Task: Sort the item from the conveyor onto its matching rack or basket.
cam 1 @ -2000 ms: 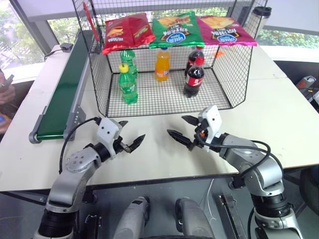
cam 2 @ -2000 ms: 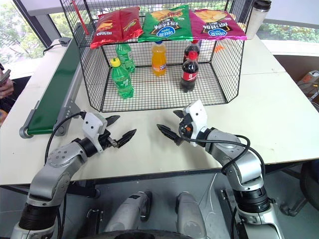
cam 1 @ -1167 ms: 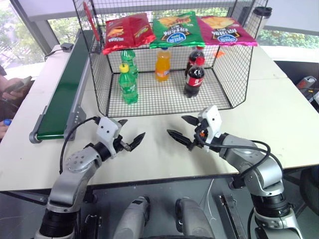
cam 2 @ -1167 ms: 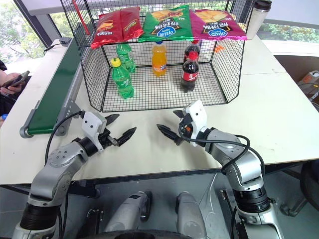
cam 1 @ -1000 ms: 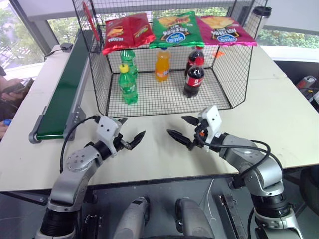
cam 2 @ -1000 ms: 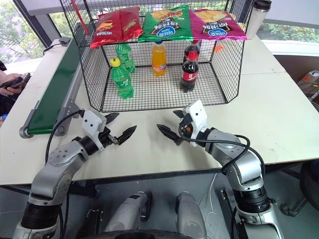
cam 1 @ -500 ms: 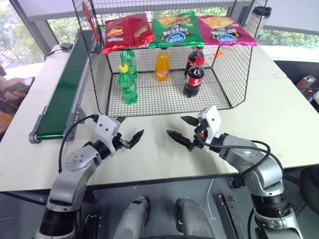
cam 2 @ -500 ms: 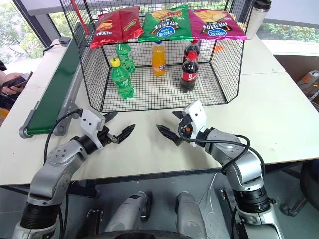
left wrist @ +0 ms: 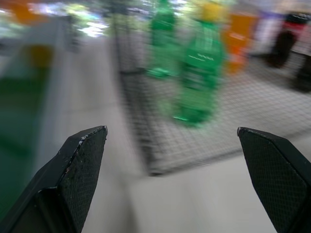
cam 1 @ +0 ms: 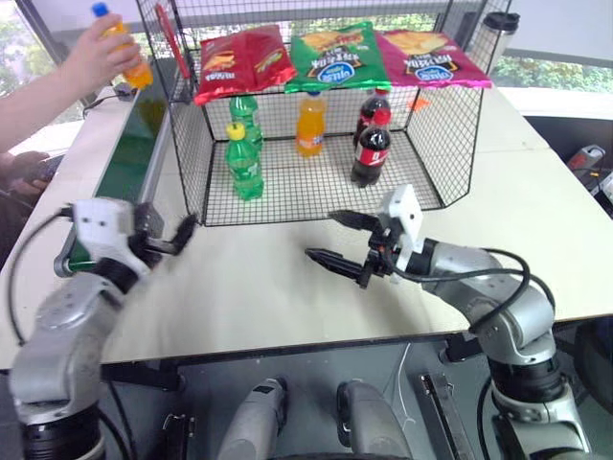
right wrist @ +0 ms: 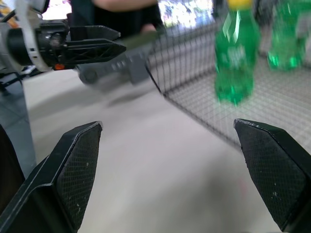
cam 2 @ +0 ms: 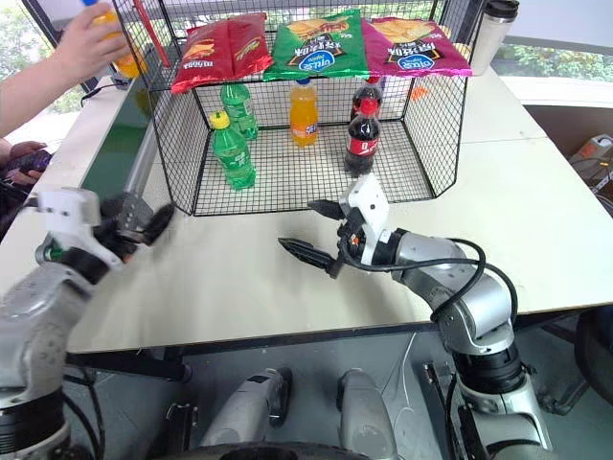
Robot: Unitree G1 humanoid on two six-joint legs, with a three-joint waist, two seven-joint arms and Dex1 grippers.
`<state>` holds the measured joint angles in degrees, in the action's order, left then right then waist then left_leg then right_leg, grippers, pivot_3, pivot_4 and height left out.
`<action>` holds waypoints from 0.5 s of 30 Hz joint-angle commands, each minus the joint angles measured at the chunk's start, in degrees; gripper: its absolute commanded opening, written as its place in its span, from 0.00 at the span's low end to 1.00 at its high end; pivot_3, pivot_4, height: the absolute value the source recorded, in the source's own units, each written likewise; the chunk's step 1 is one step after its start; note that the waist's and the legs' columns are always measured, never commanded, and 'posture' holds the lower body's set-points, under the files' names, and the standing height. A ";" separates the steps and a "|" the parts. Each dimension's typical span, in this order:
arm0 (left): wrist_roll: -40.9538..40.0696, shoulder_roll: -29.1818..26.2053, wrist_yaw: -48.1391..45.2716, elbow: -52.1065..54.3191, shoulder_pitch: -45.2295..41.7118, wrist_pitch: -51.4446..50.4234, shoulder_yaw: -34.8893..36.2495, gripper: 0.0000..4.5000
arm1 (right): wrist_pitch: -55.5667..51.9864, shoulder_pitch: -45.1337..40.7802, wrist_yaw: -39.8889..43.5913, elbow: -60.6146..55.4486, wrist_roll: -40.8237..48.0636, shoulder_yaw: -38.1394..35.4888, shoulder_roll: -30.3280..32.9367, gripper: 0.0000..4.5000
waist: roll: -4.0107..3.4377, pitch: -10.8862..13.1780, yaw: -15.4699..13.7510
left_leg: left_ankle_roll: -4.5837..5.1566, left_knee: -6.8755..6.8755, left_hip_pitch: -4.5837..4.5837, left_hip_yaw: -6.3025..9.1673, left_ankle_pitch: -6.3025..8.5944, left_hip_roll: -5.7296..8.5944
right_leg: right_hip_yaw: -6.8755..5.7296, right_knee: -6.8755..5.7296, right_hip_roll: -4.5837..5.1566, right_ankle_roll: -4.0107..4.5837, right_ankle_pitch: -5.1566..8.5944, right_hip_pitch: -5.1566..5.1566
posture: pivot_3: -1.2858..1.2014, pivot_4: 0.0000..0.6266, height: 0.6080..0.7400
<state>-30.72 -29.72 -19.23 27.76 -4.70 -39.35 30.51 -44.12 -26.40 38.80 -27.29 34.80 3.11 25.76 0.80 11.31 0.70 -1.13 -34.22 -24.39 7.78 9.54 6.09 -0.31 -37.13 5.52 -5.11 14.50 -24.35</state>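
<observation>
Now that a person's hand (cam 1: 96, 53) has brought the bottle (cam 1: 123, 43) in above the belt's (cam 1: 129, 163) far end, my left claw (cam 1: 163, 233) has swung toward the belt, both it and the right claw (cam 1: 337, 238) wide open and empty, so pickup comes next.

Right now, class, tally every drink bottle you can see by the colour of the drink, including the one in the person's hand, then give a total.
Green: 2, the front bottle and the one behind it, in the cage.
Orange: 2, one in the cage, one blue-capped bottle in the person's hand.
Dark cola: 2, front and back.
Total: 6.
</observation>
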 commanded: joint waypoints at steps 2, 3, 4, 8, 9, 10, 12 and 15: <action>-3.53 -3.15 -1.72 -3.56 1.50 -0.63 7.87 1.00 | 2.28 -3.70 3.18 -2.39 -0.40 2.81 1.35 1.00 | 0.02 -0.01 -0.22 | 0.00 0.01 -0.01 0.00 0.00 0.01 | 0.00 0.04 0.02 0.06 0.04 0.02 | 0.52 0.24 0.99; -3.69 -3.88 -2.20 -4.58 2.02 -0.39 8.77 1.00 | 3.53 -4.23 4.27 -2.31 -1.65 3.91 2.12 1.00 | 0.02 -0.01 -0.19 | 0.00 0.01 -0.02 0.00 0.01 0.03 | 0.00 0.07 0.03 0.09 0.06 0.02 | 0.52 0.24 0.99; -3.59 -4.96 -3.19 -5.18 2.82 -0.11 9.05 1.00 | 3.92 -4.78 4.95 -1.97 -1.76 4.32 2.28 1.00 | 0.03 -0.01 -0.19 | 0.00 0.01 -0.02 -0.01 0.01 0.04 | 0.00 0.09 0.04 0.10 0.06 0.02 | 0.52 0.24 0.99; -3.93 -7.53 -5.15 -6.03 4.09 0.17 8.73 1.00 | 5.42 -6.00 7.07 -0.02 -1.84 4.99 2.55 1.00 | 0.07 -0.03 -0.21 | -0.02 0.01 -0.03 -0.01 0.03 0.03 | 0.00 0.13 0.05 0.12 0.06 0.03 | 0.52 0.24 0.99; -3.76 -7.92 -5.57 -6.55 4.22 0.76 8.82 1.00 | 6.13 -6.06 7.90 0.58 -2.27 5.28 2.87 1.00 | 0.08 -0.03 -0.21 | -0.11 0.01 -0.03 -0.01 0.08 0.02 | 0.00 0.13 0.05 0.13 0.06 0.03 | 0.52 0.24 0.99; -3.65 -8.18 -5.84 -6.92 4.31 1.17 8.89 1.00 | 6.61 -6.10 8.51 1.02 -2.60 5.44 3.05 1.00 | 0.09 -0.04 -0.17 | -0.13 0.01 -0.03 -0.01 0.10 0.02 | 0.00 0.13 0.05 0.13 0.06 0.03 | 0.52 0.24 0.99; -3.69 -8.65 -6.03 -7.72 4.47 1.06 8.97 1.00 | 7.48 -5.93 9.26 1.98 -3.12 5.66 3.10 1.00 | 0.09 -0.04 -0.07 | -0.15 0.01 -0.02 -0.01 0.11 0.00 | 0.00 0.12 0.05 0.14 0.07 0.03 | 0.52 0.24 0.99; -3.34 -9.46 -7.05 -8.84 4.99 1.34 8.62 1.00 | 9.14 -5.33 10.62 3.49 -4.36 6.39 3.23 1.00 | 0.09 -0.04 -0.05 | -0.15 0.05 -0.03 -0.01 0.11 0.00 | 0.01 0.13 0.05 0.14 0.06 -0.01 | 0.52 0.24 0.99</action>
<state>-34.25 -37.75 -25.57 18.55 -0.07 -39.24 37.79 -36.73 -31.65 48.60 -23.45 30.82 9.49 28.67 0.89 11.27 0.66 -1.27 -34.15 -24.42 7.77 9.65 6.10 -0.31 -37.00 5.57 -4.97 14.57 -24.37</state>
